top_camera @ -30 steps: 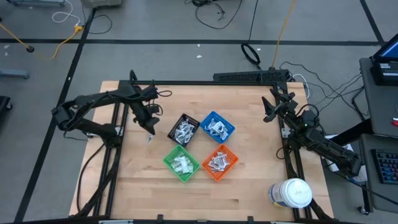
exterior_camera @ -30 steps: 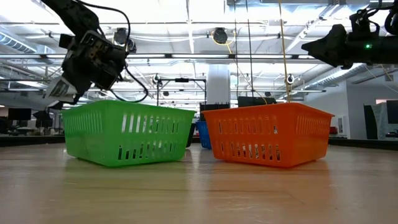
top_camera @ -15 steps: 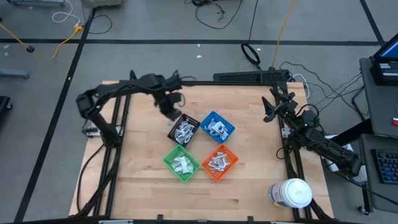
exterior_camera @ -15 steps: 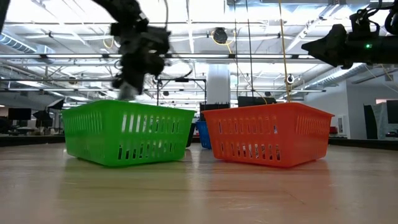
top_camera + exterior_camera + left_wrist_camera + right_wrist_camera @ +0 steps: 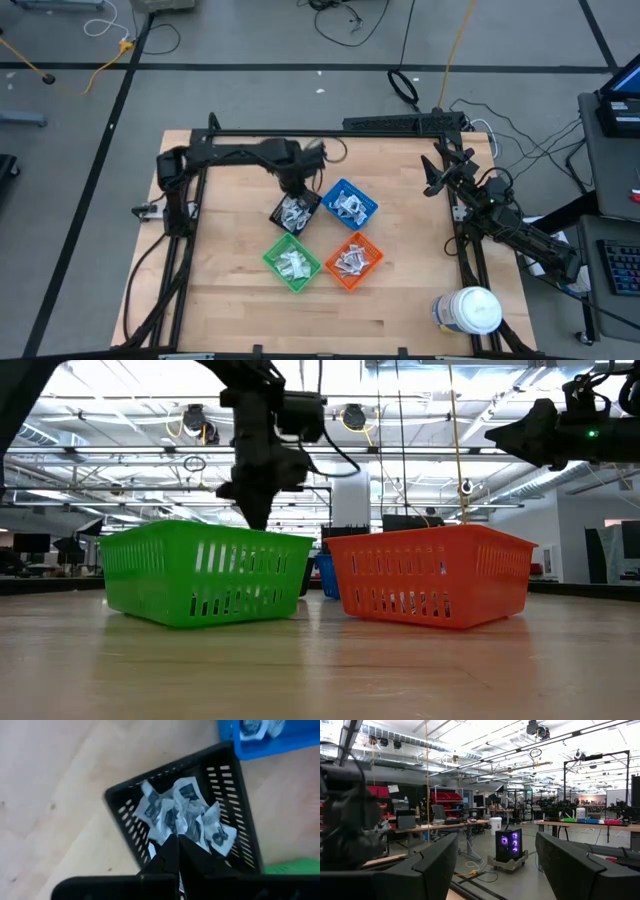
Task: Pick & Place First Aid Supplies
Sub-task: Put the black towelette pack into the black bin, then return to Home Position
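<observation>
Sorting nearly finished, judging by four filled bins.
Hovering over black slatted plastic bin of white packets: left gripper, pinched shut, load hidden; right gripper gaping, empty.

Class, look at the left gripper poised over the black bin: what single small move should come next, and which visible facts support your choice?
Probably open the fingers. The left gripper is shut, directly above the black bin with its heap of packets, and a white scrap seems pinched between its tips, so releasing should drop it there.
</observation>
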You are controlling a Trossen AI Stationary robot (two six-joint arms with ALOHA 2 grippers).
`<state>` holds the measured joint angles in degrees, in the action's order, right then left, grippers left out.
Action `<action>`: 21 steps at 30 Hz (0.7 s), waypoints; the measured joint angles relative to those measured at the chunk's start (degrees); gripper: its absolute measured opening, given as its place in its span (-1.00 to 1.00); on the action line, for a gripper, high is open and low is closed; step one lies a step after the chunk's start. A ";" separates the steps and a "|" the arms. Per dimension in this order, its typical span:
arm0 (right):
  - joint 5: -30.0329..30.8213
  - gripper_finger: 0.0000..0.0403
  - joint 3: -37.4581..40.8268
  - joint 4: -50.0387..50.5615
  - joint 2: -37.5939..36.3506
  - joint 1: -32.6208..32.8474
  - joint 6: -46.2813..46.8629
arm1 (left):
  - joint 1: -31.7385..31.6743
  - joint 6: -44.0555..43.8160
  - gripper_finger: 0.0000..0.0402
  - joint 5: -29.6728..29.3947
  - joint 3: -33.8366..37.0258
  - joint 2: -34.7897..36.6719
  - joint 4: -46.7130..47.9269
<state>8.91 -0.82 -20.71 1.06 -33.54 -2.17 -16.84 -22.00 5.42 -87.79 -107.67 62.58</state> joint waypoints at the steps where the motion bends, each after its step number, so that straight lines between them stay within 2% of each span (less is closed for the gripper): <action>1: 0.00 0.31 0.00 0.00 -0.01 0.00 -0.01 | 0.61 -0.17 -1.00 -0.64 0.23 -0.79 -0.26; 5: 0.00 0.31 0.01 0.01 0.00 0.00 0.00 | 2.16 -1.24 -0.98 -0.20 0.35 -3.04 -1.84; 9: 0.00 0.31 0.01 0.00 0.00 0.00 0.00 | 3.17 -2.94 -0.81 0.36 0.35 -3.00 -3.06; 12: 0.00 0.31 0.00 0.00 0.00 0.00 0.00 | 3.49 -1.61 -0.56 0.61 0.35 -3.04 -3.25; 17: 0.00 0.30 0.00 0.00 0.00 0.00 -0.01 | 2.39 0.35 0.00 1.61 0.56 -1.83 -2.92; 21: 0.00 0.31 0.01 0.00 0.00 0.00 -0.01 | -0.39 4.24 0.39 -0.16 4.88 6.31 -9.08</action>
<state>8.91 -0.81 -20.71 1.06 -33.54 -2.19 -17.23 -17.75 5.26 -82.90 -101.36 53.50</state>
